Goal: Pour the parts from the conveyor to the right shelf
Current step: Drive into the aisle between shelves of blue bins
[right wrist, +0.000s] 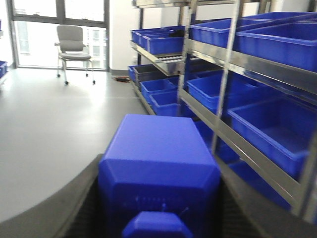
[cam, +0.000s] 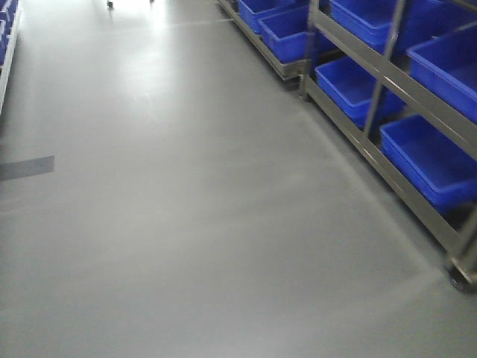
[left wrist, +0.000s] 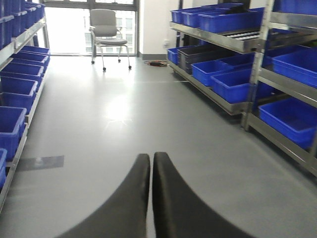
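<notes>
The right gripper (right wrist: 157, 213) has its jaws clamped on a blue part (right wrist: 158, 153), likely to secure it for carrying, with the right shelf (right wrist: 257, 69) near alongside. On the left gripper (left wrist: 151, 159) the jaws sit together, empty.

A glossy grey floor (left wrist: 114, 124) runs down the aisle to tall windows (left wrist: 64, 29), where daylight pours in and glares off it. An office chair (left wrist: 106, 32) on castors stands before the glass beside a white wall (left wrist: 153, 25). A dark patch (left wrist: 42, 162) marks the floor near the left-hand rack (left wrist: 27, 33).
</notes>
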